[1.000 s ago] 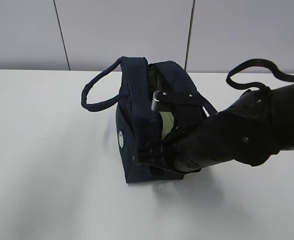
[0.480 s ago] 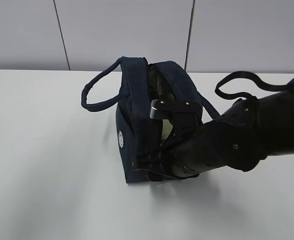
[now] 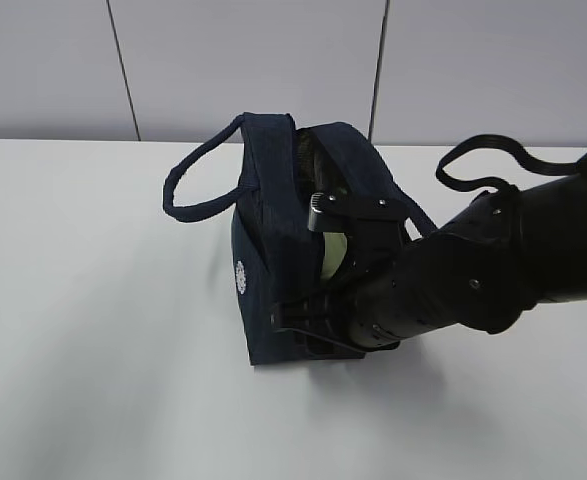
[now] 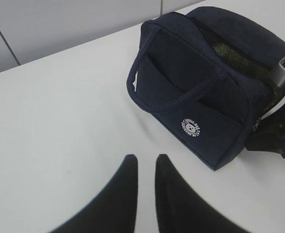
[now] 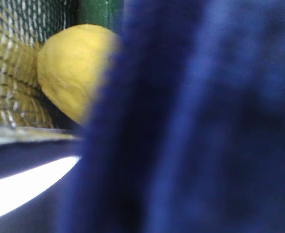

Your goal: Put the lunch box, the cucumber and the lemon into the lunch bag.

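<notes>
The lunch bag (image 3: 273, 260) stands upright near the middle of the white counter (image 3: 93, 350), toward its back edge, its top unzipped and one loop handle (image 3: 198, 170) hanging out to the left. A small white round logo (image 4: 192, 128) shows on the bag's end panel. The right arm (image 3: 493, 270) reaches in from the counter's right side, and its right claw (image 3: 323, 275) is pushed into the bag's open side, its wrist camera lying across the opening at the top and the fingers low down near the bag's bottom edge; how far apart the jaws stand, and whether they have hold of anything, I cannot tell, since the fabric hides the tips. Above the fingers a pale green surface (image 3: 333, 255) shows inside the bag; what it is cannot be made out. The right wrist view, mostly blocked by blurred navy cloth, shows the lemon (image 5: 69, 70) inside the bag beside mesh lining (image 5: 11, 73), with a strip of dark green, which may be the cucumber (image 5: 101, 12), just behind it. The left claw (image 4: 146, 167) hangs above the bare counter to the left of the bag, well apart from it, its two dark fingers nearly together with only a narrow gap, and with nothing between them.
</notes>
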